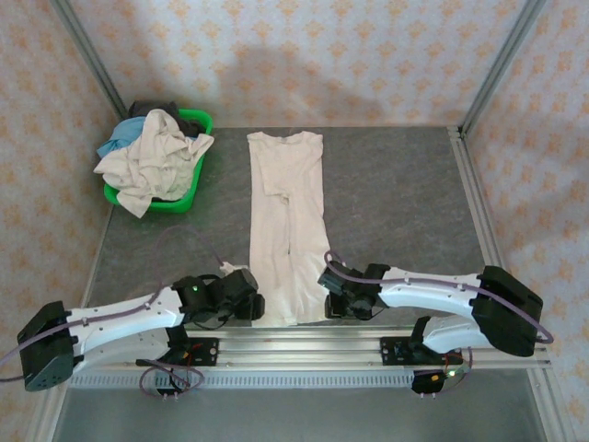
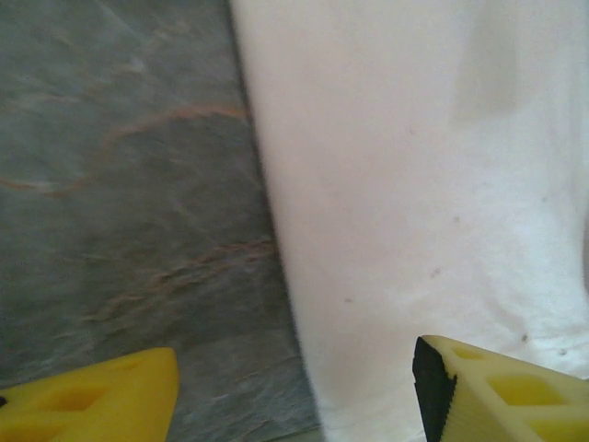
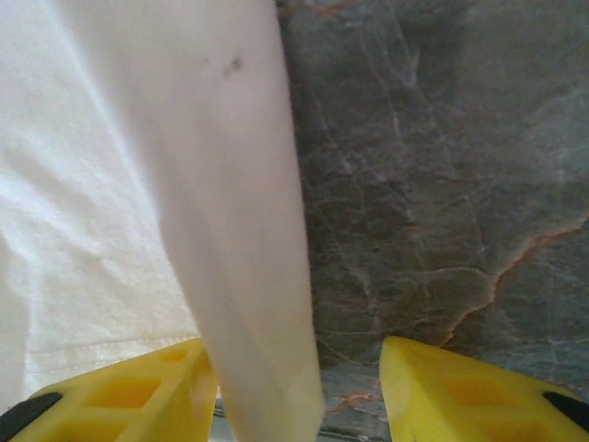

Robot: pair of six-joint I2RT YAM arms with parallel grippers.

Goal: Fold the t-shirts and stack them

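A cream-white t-shirt [image 1: 287, 221] lies flat in a long narrow strip down the middle of the table, collar at the far end. My left gripper [image 1: 253, 304] sits at its near left corner. In the left wrist view the left gripper [image 2: 294, 396] is open, and the shirt's [image 2: 414, 184] left edge runs between its yellow fingers [image 2: 101, 396]. My right gripper [image 1: 329, 295] is at the near right corner. In the right wrist view the right gripper [image 3: 299, 391] is open around the shirt's raised right edge [image 3: 248, 276], with a gap to the right finger [image 3: 479, 391].
A green basket [image 1: 189, 198] at the far left holds a heap of t-shirts: a white one [image 1: 152, 161], a light blue one [image 1: 120, 140] and a dark one [image 1: 152, 109]. Bare grey table [image 1: 396, 203] lies right of the shirt. A metal rail [image 1: 304, 343] runs along the near edge.
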